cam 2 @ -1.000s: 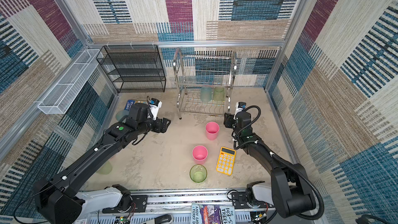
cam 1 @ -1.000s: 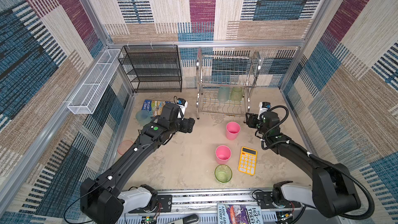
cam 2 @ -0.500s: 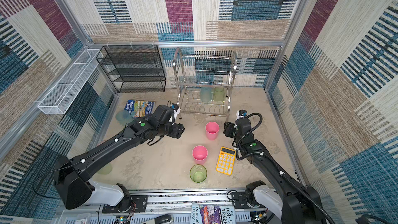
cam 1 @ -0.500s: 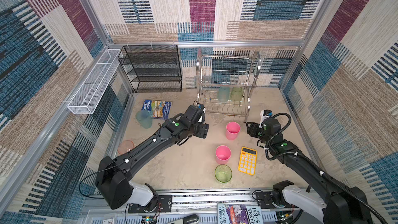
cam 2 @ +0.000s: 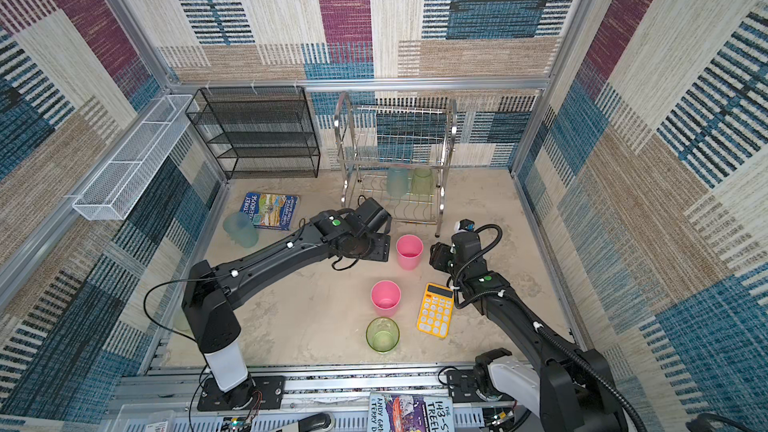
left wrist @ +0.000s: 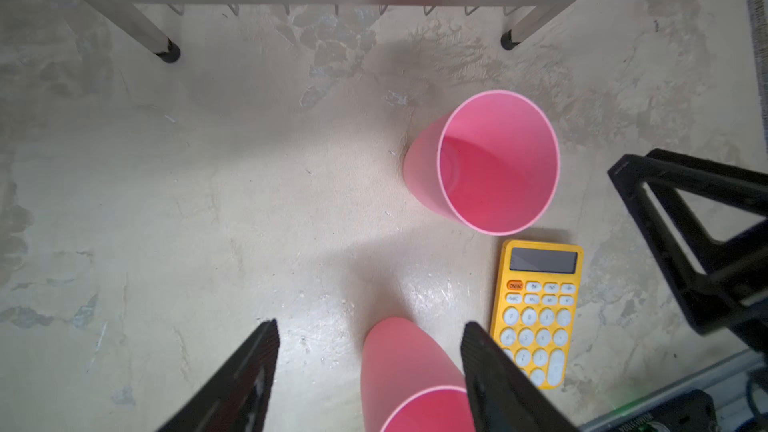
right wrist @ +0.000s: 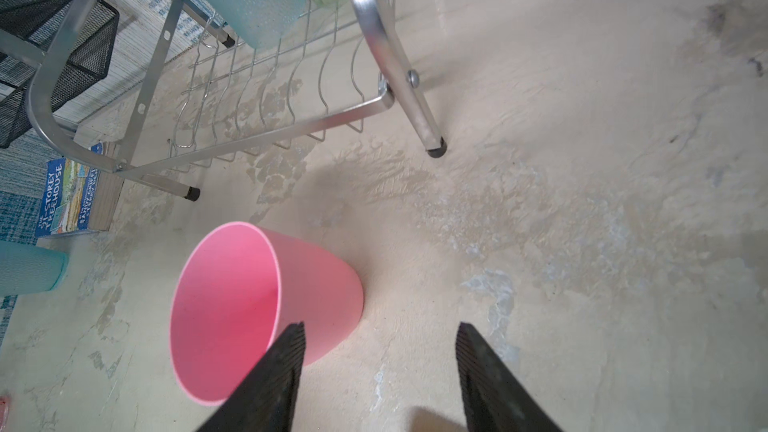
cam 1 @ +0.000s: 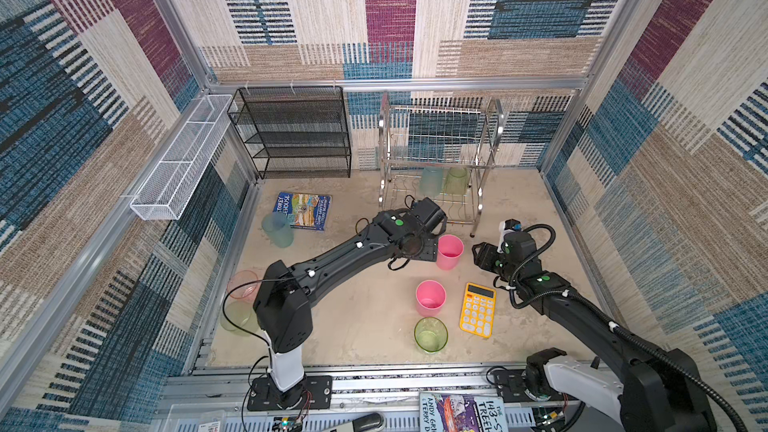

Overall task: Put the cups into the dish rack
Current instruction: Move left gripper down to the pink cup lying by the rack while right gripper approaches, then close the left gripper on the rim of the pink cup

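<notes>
While upright between left claw [left wrist: 370, 328] and right claw [right wrist: 380, 326] (both apart), pink cup [cam 1: 449, 252]: opaque, tapered.

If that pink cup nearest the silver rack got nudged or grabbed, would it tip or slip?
The pink cup looks empty and thin-walled, so probably light and easy to slide. It stands on its narrower base, wide mouth up, so a push near the rim may tip it. Its smooth tapered sides might slip in a loose grip.
</notes>
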Robot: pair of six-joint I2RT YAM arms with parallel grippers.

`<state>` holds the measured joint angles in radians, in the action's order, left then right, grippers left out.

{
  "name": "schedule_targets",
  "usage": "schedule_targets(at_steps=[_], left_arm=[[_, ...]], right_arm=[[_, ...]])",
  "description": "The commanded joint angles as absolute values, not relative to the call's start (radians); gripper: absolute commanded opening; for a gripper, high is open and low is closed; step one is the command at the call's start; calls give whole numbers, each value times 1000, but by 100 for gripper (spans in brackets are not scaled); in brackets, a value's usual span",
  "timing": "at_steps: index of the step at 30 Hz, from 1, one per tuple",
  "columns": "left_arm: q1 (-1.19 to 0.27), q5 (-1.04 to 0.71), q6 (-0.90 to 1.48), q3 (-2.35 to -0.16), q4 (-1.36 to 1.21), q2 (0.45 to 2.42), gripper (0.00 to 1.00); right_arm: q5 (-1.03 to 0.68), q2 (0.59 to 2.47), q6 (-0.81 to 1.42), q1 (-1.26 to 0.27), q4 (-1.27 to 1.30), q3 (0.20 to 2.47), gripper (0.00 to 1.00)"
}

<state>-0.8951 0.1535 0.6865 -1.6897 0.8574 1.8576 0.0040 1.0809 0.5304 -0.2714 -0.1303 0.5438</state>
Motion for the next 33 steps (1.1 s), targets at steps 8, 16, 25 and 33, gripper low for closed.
schedule_targets(at_steps=[8, 16, 25, 33], left_arm=[[-908, 203, 817, -1816, 921, 1986, 68], [-916, 193, 831, -1885, 920, 2045, 64], [-922, 182, 834, -1979, 923, 2141, 58], [-923, 192, 826, -2028, 923, 2202, 53]], right_arm=[[-68, 1075, 548, -268, -70, 490, 60], [-75, 1062, 541, -266, -66, 483, 61], [-83, 1060, 531, -267, -55, 463, 61], [-80, 1050, 523, -266, -48, 453, 61]])
